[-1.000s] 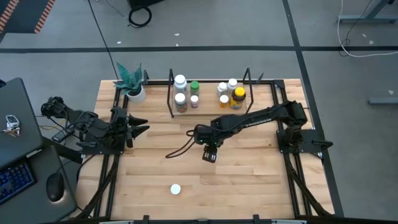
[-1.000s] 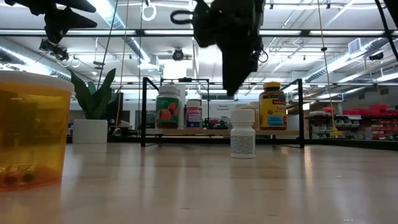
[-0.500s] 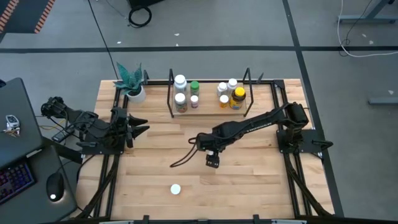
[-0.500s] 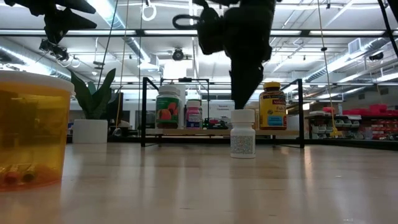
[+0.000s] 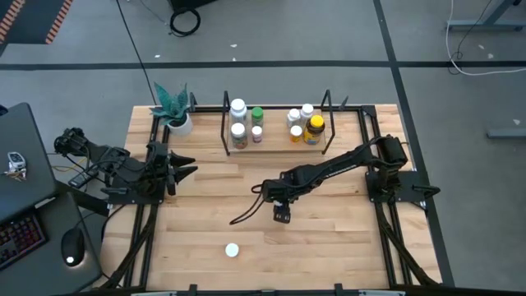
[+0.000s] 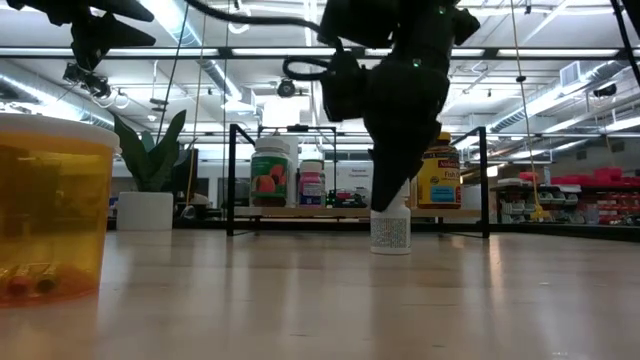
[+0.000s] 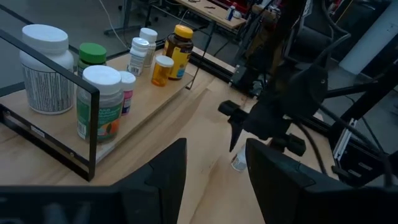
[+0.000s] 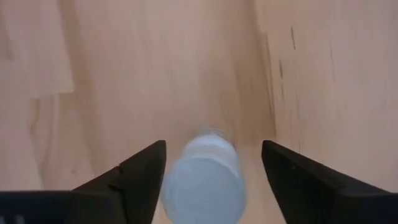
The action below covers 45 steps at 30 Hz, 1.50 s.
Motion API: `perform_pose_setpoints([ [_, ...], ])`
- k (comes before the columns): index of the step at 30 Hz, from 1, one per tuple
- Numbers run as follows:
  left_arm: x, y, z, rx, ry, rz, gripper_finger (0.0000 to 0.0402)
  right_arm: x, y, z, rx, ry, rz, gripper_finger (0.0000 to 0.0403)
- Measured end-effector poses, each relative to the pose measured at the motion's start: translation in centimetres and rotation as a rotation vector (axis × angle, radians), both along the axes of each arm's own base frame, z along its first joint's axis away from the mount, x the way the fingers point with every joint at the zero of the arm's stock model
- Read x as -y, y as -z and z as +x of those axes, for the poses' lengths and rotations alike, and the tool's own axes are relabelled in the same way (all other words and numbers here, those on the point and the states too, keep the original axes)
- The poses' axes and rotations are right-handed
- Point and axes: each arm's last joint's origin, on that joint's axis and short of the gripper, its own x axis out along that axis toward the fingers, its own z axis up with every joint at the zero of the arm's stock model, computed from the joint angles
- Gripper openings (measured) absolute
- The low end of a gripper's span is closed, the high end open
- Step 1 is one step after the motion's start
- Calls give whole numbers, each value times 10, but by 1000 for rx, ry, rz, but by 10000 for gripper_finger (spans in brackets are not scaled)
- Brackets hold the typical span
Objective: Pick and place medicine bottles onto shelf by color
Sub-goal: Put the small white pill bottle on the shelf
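A small white bottle (image 6: 391, 235) stands upright on the table in front of the shelf (image 5: 275, 145). Its white cap (image 8: 205, 182) shows between the open fingers of my right gripper (image 5: 282, 215), which points down over it; the fingers stand on either side of the cap, and no touch shows. Several bottles (image 5: 238, 123) stand on the shelf, among them a green-capped one (image 5: 257, 114) and a dark amber one with a yellow cap (image 5: 315, 127). An orange bottle with a white cap (image 5: 233, 250) stands near the table's near edge. My left gripper (image 5: 187, 168) waits open at the table's left.
A potted plant (image 5: 174, 108) stands at the far left corner beside the shelf. A black cable (image 5: 246, 207) hangs from the right arm over the table's middle. Bare wood lies between the shelf and the near edge.
My right gripper has gone toward the table's near edge and down, from above and beside the small white bottle to over its cap, with its fingers now at either side of the cap. The bottle has stayed in place.
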Motion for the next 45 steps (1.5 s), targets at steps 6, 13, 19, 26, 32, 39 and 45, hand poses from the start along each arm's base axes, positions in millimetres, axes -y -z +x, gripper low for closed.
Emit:
perform_pose_setpoints([
  [6,0,0,0,0,0,0,172,5,6,-4,-31,9,-4,212],
  [13,0,0,0,-6,0,4,172,15,1,-1,-30,4,-2,164],
  [19,0,0,0,-5,0,4,172,51,-27,14,9,7,-14,171],
  [26,0,0,0,-5,0,3,172,122,-62,17,29,61,-54,173],
  [32,0,0,0,-5,0,3,172,181,-88,11,89,72,-122,170],
  [39,0,0,0,-4,-1,0,172,237,-101,-6,130,163,-177,170],
  [45,0,0,0,-2,-2,-4,172,267,-114,-18,175,252,-173,170],
])
